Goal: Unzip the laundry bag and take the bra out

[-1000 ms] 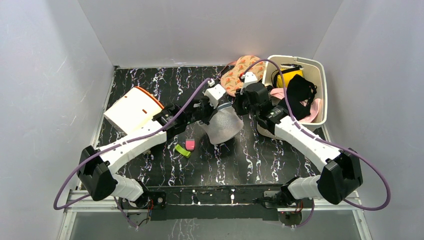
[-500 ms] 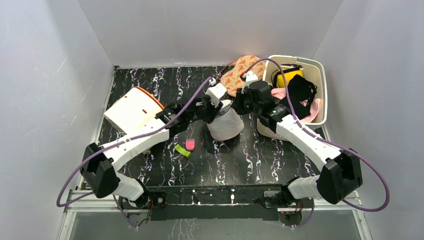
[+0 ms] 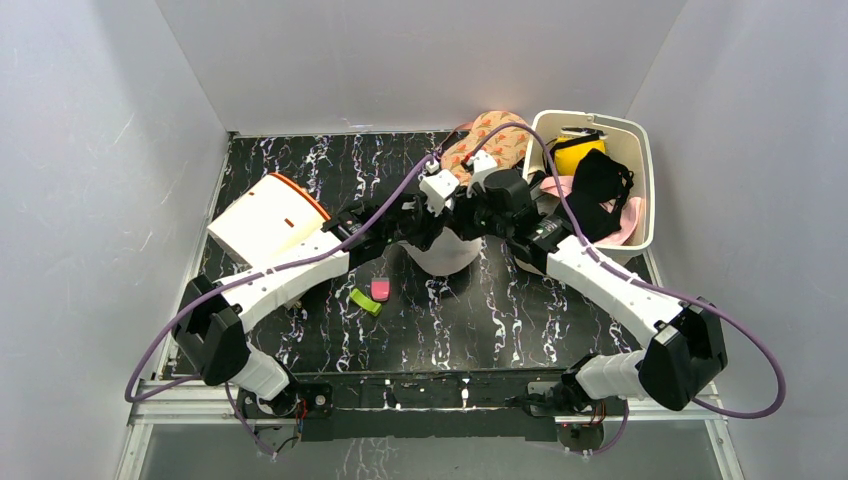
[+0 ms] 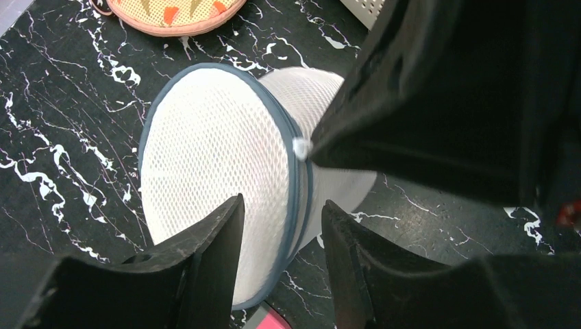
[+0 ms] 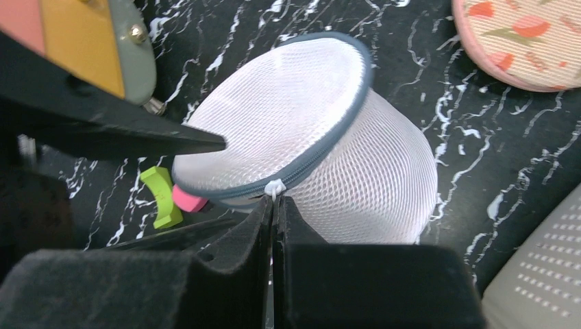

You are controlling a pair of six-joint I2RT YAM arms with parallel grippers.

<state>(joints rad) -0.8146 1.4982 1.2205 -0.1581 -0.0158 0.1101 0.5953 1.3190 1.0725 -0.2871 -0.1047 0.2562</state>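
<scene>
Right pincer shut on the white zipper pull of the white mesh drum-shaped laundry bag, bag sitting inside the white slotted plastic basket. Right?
No: the white mesh drum-shaped laundry bag hangs above the black marbled table, outside the white slotted plastic basket, per the right wrist view. Right pincer is shut on its white zipper pull.

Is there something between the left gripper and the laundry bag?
Nothing visible. The open left gripper is right at the rim of the laundry bag; the right gripper pinches its zipper pull.
</scene>
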